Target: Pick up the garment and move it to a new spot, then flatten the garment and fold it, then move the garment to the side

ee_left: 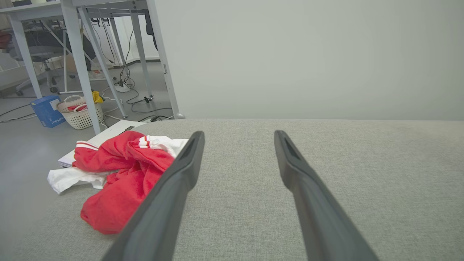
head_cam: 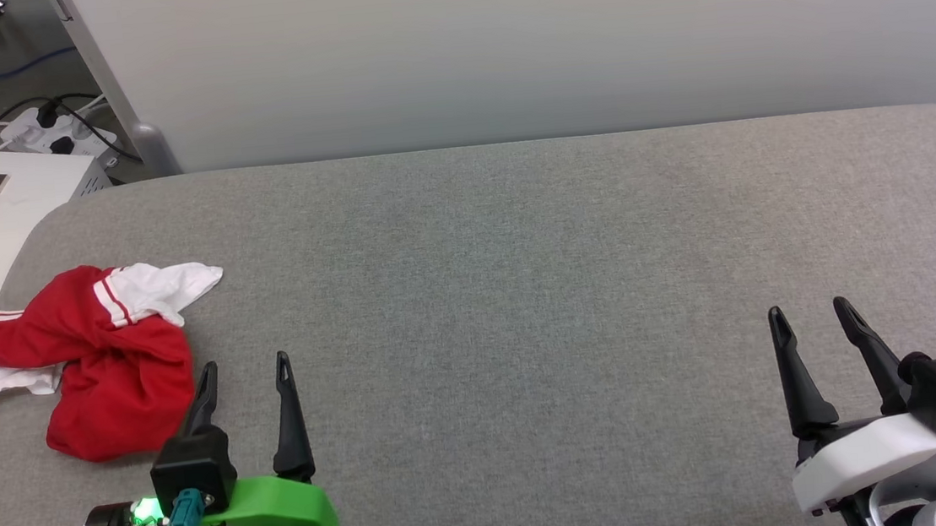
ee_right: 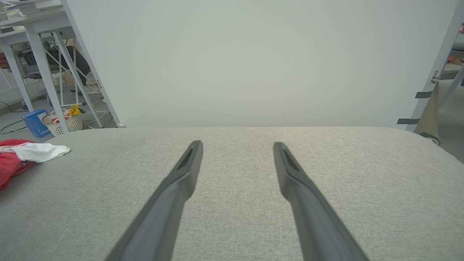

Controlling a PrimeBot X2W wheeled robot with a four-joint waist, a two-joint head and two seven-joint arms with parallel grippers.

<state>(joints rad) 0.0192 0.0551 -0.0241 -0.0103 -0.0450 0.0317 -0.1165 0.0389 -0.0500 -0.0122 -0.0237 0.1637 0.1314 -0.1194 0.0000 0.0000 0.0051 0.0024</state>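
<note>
While the left gripper (head_cam: 244, 361) and right gripper (head_cam: 808, 307) stand wide open and empty along the bottom, the crumpled red jersey T-shirt with white sleeves (head_cam: 104, 363) lies at middle left, at the edge of the grey cloth-covered table (head_cam: 518, 250); a shallow pinch could drag it off.

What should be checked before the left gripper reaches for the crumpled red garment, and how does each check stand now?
1. Left gripper open: ok.
2. Right gripper open, away from the garment: ok.
3. Garment lying unheld, bunched near the left edge of the table: ok.
4. Garment wholly on the table: cannot tell.
5. Bare table in the middle for a new spot: ok.
</note>
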